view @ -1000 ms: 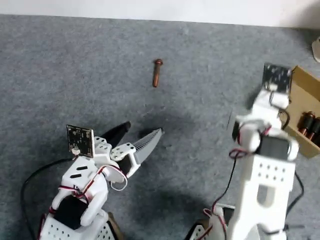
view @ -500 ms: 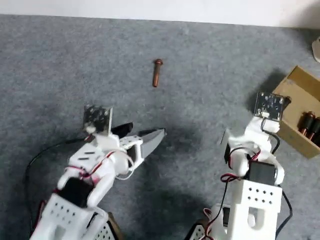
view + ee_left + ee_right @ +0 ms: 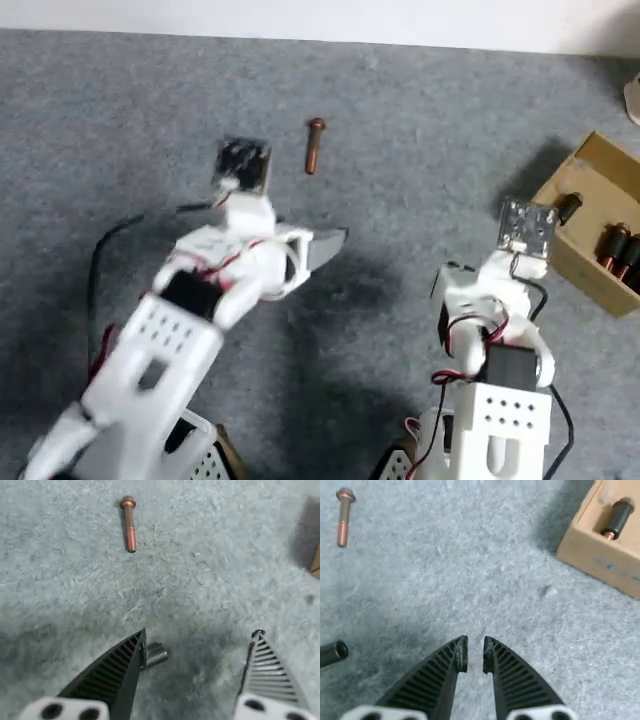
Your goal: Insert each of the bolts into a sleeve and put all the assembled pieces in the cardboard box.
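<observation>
While several assembled pieces (image 3: 612,244) are already lying inside the cardboard box (image 3: 590,282) at the table's right edge, one pair is waiting out on the grey mat, so the job is looking largely done but not finished. The copper bolt (image 3: 314,146) is lying loose and alone toward the far side of the mat, well apart from both arms. The dark sleeve (image 3: 156,655) is lying on the mat just inside one finger of the left gripper (image 3: 200,635), whose jaws are standing wide apart and holding nothing; whether that finger is touching the sleeve is hard to tell. The right gripper (image 3: 474,650) is hovering over bare mat between the sleeve and the box, its jaws showing only a narrow gap and carrying nothing. Judging from this, what is left is taking up the sleeve and the bolt, sliding the bolt in, and placing that last piece in the box.
</observation>
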